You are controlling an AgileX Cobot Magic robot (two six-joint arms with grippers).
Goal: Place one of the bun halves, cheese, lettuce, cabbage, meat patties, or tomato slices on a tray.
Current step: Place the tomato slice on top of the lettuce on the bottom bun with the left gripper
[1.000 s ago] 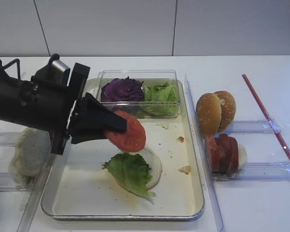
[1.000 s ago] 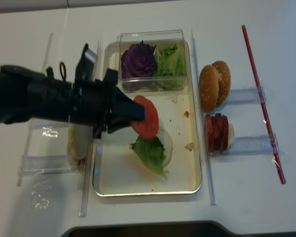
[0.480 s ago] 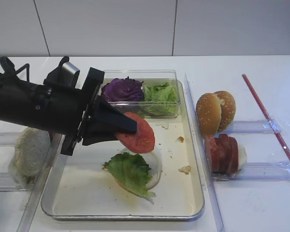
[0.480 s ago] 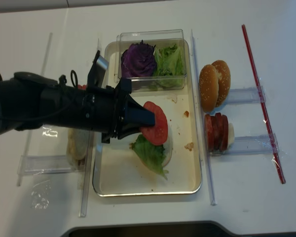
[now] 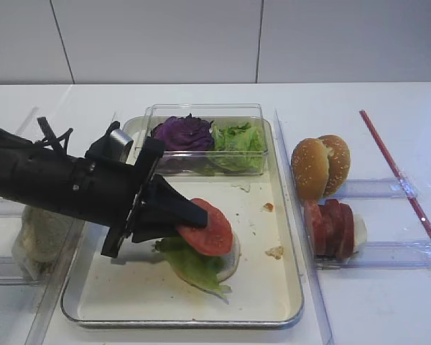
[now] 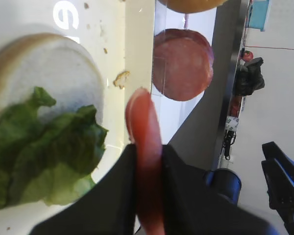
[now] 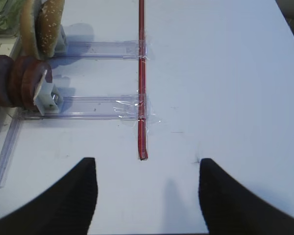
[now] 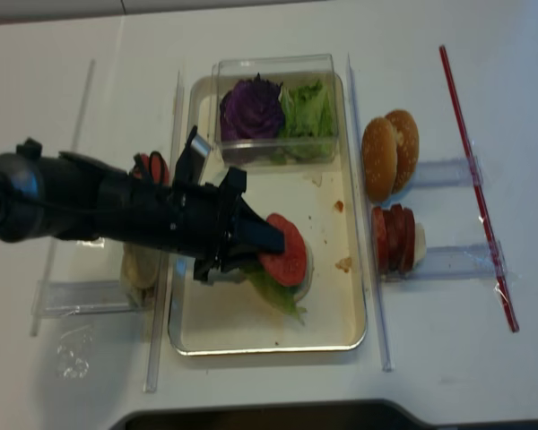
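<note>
We see the black left gripper (image 5: 190,219) clamped on a round red tomato slice (image 5: 210,231), just above the lettuce-topped bun on the cream metal-rimmed tray (image 5: 273,313); release remains.

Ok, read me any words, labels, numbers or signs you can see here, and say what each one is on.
Pale printed mark on the tray floor, left wrist view: partly cut off at the frame edge, not readable.
No other writing, label, brand or number shows in any view.
</note>
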